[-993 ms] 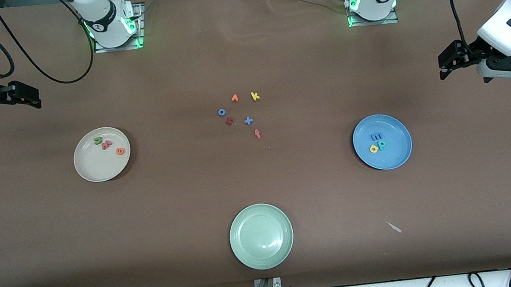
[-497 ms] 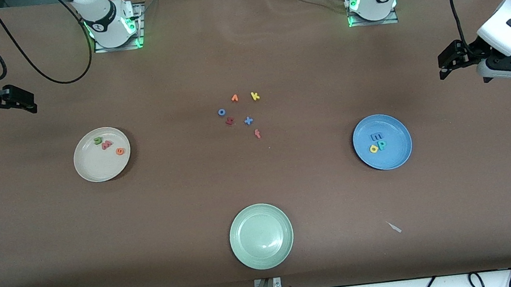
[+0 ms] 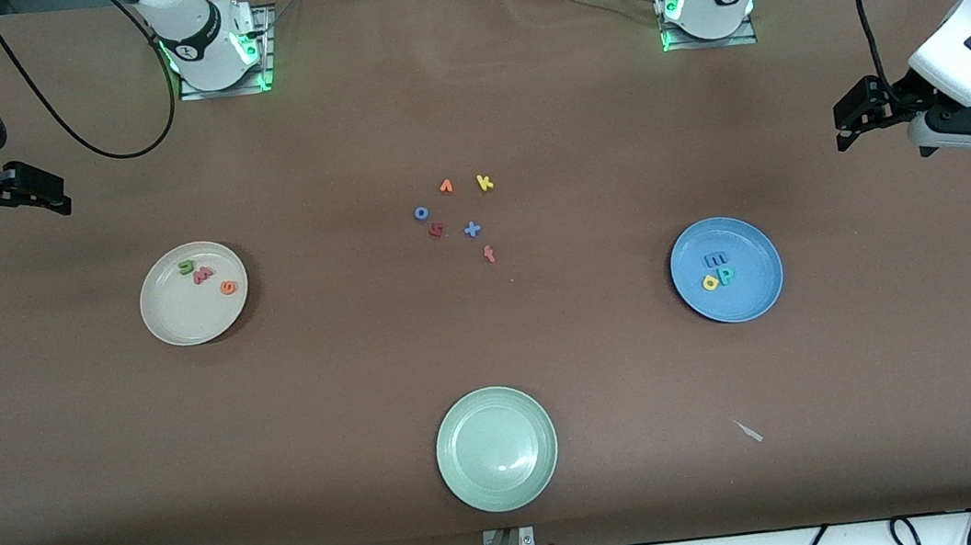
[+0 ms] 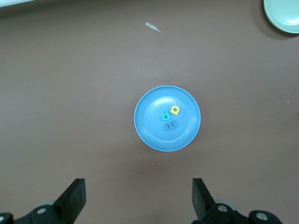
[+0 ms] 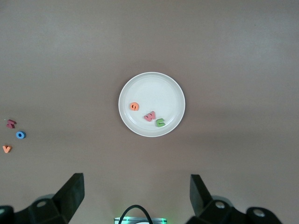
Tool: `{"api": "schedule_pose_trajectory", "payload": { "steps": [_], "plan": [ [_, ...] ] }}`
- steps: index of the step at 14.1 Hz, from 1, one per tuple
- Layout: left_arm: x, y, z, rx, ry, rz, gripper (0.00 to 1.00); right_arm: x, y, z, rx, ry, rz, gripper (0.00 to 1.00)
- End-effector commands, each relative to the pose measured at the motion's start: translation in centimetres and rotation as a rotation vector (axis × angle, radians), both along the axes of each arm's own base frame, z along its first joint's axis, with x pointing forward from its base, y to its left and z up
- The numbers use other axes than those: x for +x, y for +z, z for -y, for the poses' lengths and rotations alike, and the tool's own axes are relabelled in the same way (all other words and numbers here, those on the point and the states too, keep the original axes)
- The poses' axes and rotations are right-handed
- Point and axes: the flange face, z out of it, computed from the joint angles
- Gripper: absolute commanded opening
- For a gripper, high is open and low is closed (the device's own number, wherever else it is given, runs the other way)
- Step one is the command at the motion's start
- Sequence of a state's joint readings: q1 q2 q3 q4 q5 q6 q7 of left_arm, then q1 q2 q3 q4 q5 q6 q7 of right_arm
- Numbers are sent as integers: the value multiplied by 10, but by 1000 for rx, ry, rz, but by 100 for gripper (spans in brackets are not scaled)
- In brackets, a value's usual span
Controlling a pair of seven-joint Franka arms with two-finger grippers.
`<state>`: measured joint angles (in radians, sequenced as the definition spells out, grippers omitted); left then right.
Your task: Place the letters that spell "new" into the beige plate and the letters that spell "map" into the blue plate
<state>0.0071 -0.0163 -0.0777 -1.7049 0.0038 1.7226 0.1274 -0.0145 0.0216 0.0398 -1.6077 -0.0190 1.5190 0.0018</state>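
Note:
The beige plate (image 3: 169, 322) (image 5: 159, 88) lies toward the right arm's end of the table. It holds the green n (image 3: 186, 267) (image 5: 160, 122), the salmon-red w (image 3: 202, 274) (image 5: 150, 115) and the orange e (image 3: 227, 287) (image 5: 134, 106). In the blue plate (image 3: 753, 291) (image 4: 154, 102), toward the left arm's end, are the dark blue m (image 3: 715, 259) (image 4: 170, 125), the yellow a (image 3: 710, 283) (image 4: 175, 110) and the teal p (image 3: 726, 275) (image 4: 165, 115). My right gripper (image 3: 55, 190) (image 5: 135, 191) hangs open and empty over bare table. My left gripper (image 3: 843, 127) (image 4: 138, 196) is likewise open and empty over bare table.
Several loose letters lie mid-table, among them an orange v (image 3: 445, 187), a yellow k (image 3: 485, 183), a blue o (image 3: 421, 213) and a red f (image 3: 490, 253). A pale green plate (image 3: 500, 484) sits nearest the front camera, with a small pale scrap (image 3: 749, 431) beside it.
My right gripper has barely moved. The left arm, plates and letters have not moved.

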Motion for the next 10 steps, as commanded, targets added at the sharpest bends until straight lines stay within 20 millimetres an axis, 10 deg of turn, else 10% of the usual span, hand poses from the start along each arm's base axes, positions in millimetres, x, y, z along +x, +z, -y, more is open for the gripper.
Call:
{"api": "schedule_pose_trajectory", "payload": {
  "steps": [1,10],
  "plan": [
    [3,5,0,22,-3,-6,100,1,0,-1,16,-9,3,100],
    [3,5,1,25,-7,-5,100,3,-4,-5,17,-3,-5,100]
  ]
}}
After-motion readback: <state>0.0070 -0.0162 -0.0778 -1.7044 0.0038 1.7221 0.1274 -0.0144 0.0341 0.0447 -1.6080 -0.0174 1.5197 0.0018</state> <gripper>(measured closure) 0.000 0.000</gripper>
